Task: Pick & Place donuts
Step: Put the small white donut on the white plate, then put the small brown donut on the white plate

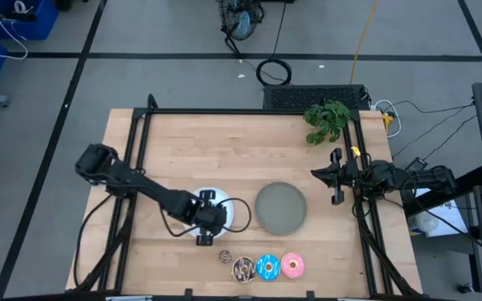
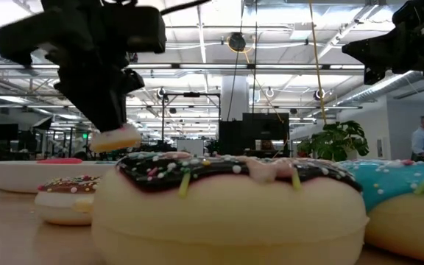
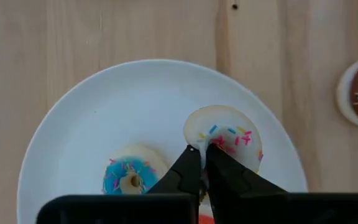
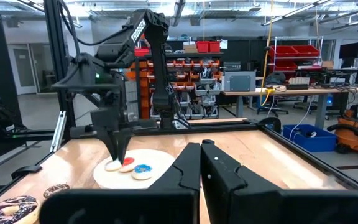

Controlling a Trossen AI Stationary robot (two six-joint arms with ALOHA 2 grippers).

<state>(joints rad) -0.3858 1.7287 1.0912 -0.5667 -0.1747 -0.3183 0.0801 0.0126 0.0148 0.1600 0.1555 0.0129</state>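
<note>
Listing from the table's near edge, we record three larger ring donuts in a row, dark brown with sprinkles [image 1: 243, 267], blue [image 1: 267, 267] and pink [image 1: 293, 266], glossy moulded toys awaiting pickup, with a tiny brown one [image 1: 226, 257] just beside. Behind, we note the left gripper [image 3: 204, 163] pinched on a tiny white-pink donut [image 3: 224, 138] over the smooth white plate [image 3: 104, 118], apparently placing it beside the tiny blue one [image 3: 128, 176]; a matte grey plate [image 1: 280, 208] sits bare. Farthest, we enter the right gripper [image 4: 201, 163], closed and empty, parked at the table's right side.

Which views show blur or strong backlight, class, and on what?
Low view: the sprinkled dark brown donut sits so near the lens that it looks soft and huge, and ceiling lights leave the left end effector dark. Left wrist view: the white plate is evenly lit and sharp.
</note>
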